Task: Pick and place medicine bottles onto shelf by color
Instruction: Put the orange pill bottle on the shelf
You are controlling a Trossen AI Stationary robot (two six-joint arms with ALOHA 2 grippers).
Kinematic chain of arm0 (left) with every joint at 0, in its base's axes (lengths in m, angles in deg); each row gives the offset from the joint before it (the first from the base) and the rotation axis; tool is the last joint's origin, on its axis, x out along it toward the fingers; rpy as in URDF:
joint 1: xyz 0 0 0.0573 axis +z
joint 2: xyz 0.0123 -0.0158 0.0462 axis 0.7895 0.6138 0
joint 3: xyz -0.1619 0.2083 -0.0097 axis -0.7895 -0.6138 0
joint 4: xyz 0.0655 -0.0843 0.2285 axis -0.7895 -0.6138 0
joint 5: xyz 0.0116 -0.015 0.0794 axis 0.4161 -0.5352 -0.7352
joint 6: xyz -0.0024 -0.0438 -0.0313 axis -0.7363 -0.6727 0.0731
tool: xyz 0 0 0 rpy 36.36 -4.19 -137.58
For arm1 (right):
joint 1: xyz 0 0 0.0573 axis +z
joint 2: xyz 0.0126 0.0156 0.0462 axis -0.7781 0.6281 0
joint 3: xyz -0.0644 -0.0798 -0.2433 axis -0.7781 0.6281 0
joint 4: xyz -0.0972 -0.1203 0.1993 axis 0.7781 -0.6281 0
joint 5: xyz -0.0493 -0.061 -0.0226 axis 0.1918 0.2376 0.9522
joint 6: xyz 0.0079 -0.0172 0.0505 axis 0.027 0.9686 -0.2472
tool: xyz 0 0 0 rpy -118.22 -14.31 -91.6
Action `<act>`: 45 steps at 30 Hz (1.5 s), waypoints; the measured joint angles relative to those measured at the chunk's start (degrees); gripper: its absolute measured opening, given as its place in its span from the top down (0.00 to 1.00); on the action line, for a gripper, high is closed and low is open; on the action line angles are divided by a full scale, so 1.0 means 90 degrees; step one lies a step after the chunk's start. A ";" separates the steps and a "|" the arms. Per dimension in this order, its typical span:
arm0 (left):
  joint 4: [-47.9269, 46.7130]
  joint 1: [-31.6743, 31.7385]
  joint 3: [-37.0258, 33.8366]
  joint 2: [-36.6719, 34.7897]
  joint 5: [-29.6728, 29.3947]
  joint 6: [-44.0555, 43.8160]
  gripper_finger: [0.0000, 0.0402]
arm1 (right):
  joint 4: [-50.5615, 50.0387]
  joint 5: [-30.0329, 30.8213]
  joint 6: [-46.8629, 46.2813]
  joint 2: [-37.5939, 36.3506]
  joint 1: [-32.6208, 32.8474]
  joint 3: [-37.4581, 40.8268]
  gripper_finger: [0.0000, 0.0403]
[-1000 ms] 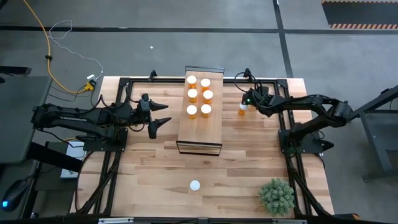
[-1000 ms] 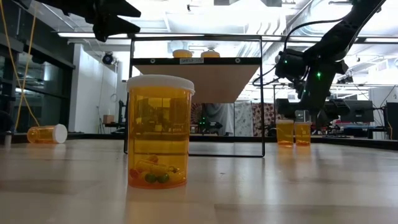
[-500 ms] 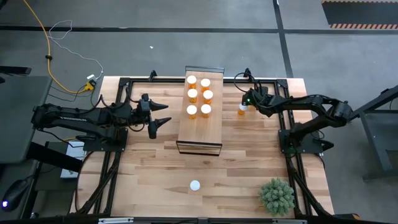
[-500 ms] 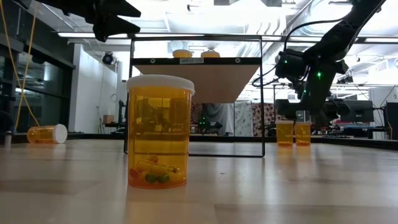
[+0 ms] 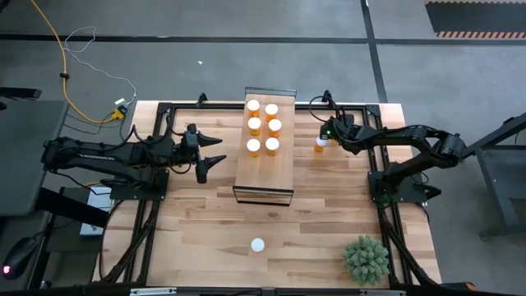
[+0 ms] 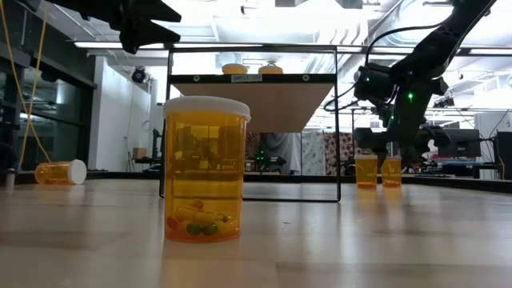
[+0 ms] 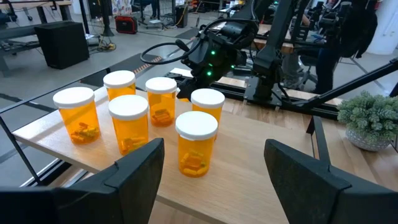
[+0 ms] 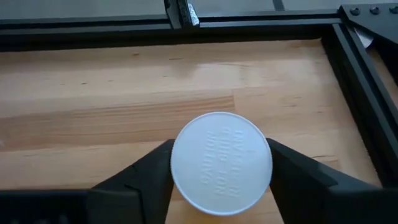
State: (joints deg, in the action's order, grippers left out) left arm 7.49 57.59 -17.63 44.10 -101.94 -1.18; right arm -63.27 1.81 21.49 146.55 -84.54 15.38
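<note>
White cap (image 8: 221, 163) between right fingers (image 8: 143, 180), wrist view only

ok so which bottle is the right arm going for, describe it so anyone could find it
Start at the shelf in the middle of the table. To its right, on the tabletop, stands a white-capped bottle between the right gripper's fingers. Unlike the six bottles on the shelf, it stands on the table itself.

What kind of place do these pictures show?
Probably a robotics lab or workshop: two dark robot arms are fixed to a butcher-block wooden table, a yellow cable lies on the grey concrete floor, and more workbenches with monitors stand behind.
</note>
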 joint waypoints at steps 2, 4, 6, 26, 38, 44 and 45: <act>0.0000 0.0001 0.0000 -0.0001 -0.0001 0.0000 0.33 | 0.0000 0.0012 0.0004 0.0000 0.0000 0.0000 0.48; 0.0000 0.0000 0.0000 -0.0001 -0.0001 0.0000 0.33 | 0.0000 0.0021 0.0005 0.0000 0.0000 0.0000 0.50; 0.0000 0.0000 0.0000 -0.0001 0.0000 0.0000 0.33 | 0.0002 0.0096 0.0058 0.0000 0.0000 0.0000 0.50; 0.0007 0.0002 0.0000 0.0000 -0.0002 0.0000 0.33 | 0.1709 -0.1649 0.2328 -0.2469 0.0981 -0.0079 0.48; 0.0085 0.0002 0.0000 0.0000 -0.0002 -0.0064 0.33 | 0.0624 -0.1703 0.3774 -0.1307 0.2788 -0.2358 0.48; 0.0066 0.0001 0.0000 0.0001 -0.0002 -0.0066 0.33 | -0.0811 -0.1584 0.3962 -0.0023 0.2992 -0.3786 0.48; 0.0066 0.0002 0.0000 0.0001 -0.0002 -0.0063 0.33 | -0.0996 -0.1498 0.3995 0.0172 0.2991 -0.3969 0.48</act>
State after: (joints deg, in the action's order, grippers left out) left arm 8.08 57.61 -17.63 44.11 -101.96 -1.75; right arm -72.24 -11.67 57.44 148.09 -57.62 -20.34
